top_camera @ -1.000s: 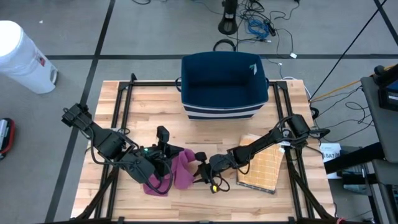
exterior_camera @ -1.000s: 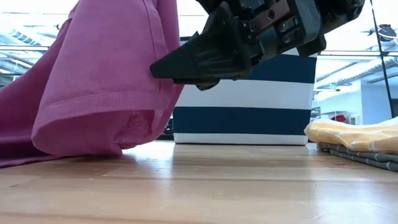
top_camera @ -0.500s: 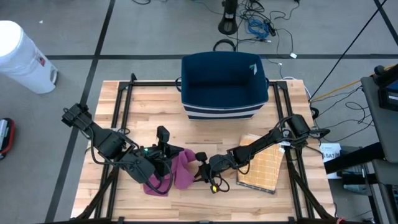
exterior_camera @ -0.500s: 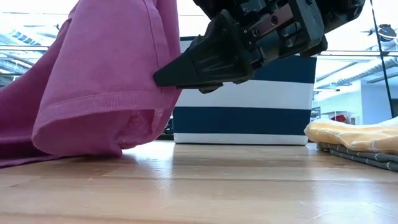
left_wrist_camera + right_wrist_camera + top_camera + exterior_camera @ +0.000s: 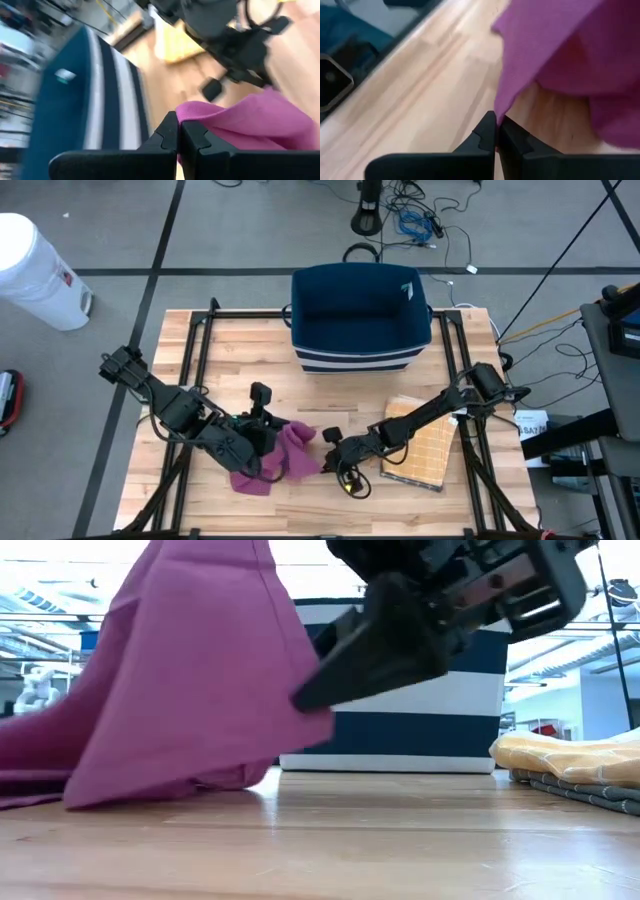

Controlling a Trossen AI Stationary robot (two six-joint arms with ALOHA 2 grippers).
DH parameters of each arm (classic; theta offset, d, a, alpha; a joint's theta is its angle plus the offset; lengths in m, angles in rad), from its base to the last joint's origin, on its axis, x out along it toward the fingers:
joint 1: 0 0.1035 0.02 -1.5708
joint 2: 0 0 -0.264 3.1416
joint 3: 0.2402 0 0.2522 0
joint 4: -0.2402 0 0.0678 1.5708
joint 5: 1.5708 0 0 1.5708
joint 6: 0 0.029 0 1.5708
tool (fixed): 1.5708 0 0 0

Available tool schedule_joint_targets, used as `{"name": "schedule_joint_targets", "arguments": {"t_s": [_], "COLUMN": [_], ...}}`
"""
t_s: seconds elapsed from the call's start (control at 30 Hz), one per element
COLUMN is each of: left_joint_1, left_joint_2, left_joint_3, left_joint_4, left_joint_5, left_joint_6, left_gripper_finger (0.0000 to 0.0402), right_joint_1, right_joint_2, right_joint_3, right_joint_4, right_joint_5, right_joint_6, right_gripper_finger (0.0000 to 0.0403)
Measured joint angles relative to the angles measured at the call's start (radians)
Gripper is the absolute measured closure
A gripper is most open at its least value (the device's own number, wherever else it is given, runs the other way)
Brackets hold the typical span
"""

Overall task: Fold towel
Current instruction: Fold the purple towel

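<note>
Both grippers, left and right, have jaws clamped on the pink towel near the blue basket; thin pinches could slip, dropping it crumpled.

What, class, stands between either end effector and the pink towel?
Nothing visible: the left end effector and right end effector are each shut on an edge of the pink towel.

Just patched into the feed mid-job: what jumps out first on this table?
The magenta towel, bunched at the table's front centre, with the left end effector and the right end effector each shut on an edge of it. Behind it stands a navy striped bin; a folded yellow cloth lies to the right.
</note>
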Motion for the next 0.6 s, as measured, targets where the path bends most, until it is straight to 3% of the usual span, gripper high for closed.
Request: {"name": "schedule_joint_targets", "arguments": {"t_s": [0.13,0.3,0.6], "left_joint_1": [0.024,0.054,0.104], "left_joint_2": [-0.001,-0.001,0.0], "left_joint_3": [-0.05,-0.233,-0.548], "left_joint_4": [-0.008,0.104,0.4], "left_joint_5": [0.117,0.239,0.227], "left_joint_6": [-0.088,-0.11,-0.182], "left_gripper_finger": [0.0401,0.0401,0.0401], "right_joint_1": [0.028,0.069,0.119], "right_joint_2": [-0.06,-0.164,-0.369], "right_joint_3": [0.0,0.0,0.0], "right_joint_4": [-0.119,-0.263,-0.6], "right_joint_5": [0.029,0.117,0.218], "right_joint_6": [0.027,0.061,0.232], "right_gripper_finger": [0.0403,0.0403,0.0403]}}
